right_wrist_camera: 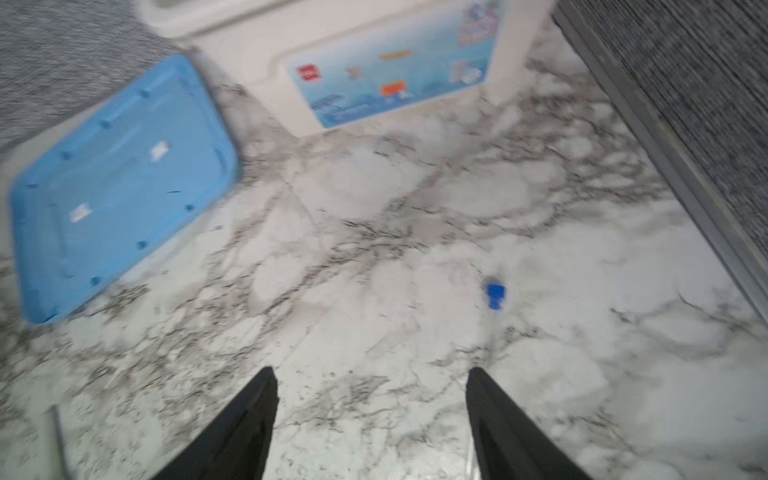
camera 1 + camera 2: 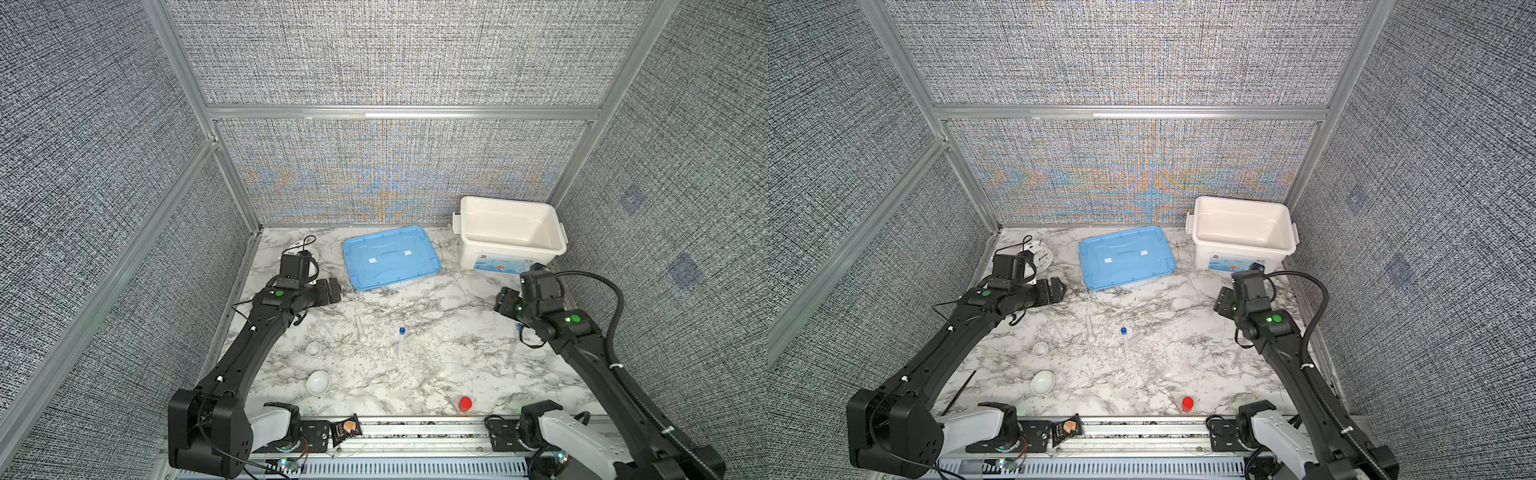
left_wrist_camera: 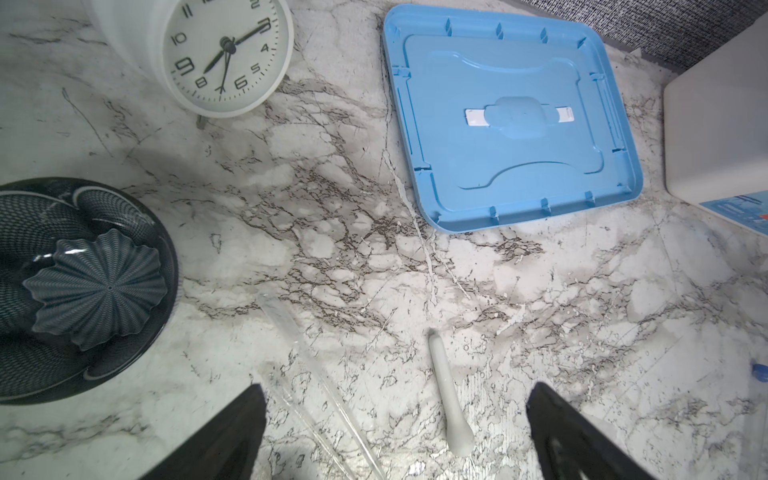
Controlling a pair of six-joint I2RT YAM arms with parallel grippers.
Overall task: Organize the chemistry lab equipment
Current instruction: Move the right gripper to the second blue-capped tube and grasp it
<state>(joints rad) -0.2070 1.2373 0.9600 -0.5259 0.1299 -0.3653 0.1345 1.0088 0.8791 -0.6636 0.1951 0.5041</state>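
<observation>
Though open, bin (image 2: 490,249) near blue lid (image 2: 390,259)

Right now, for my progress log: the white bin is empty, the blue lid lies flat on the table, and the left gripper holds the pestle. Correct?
No: the left wrist view shows the left gripper open, empty; the pestle lies on the table. The white bin is empty, the blue lid flat.

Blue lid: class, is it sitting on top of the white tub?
No, the blue lid lies flat on the table, apart from the open white tub.
</observation>
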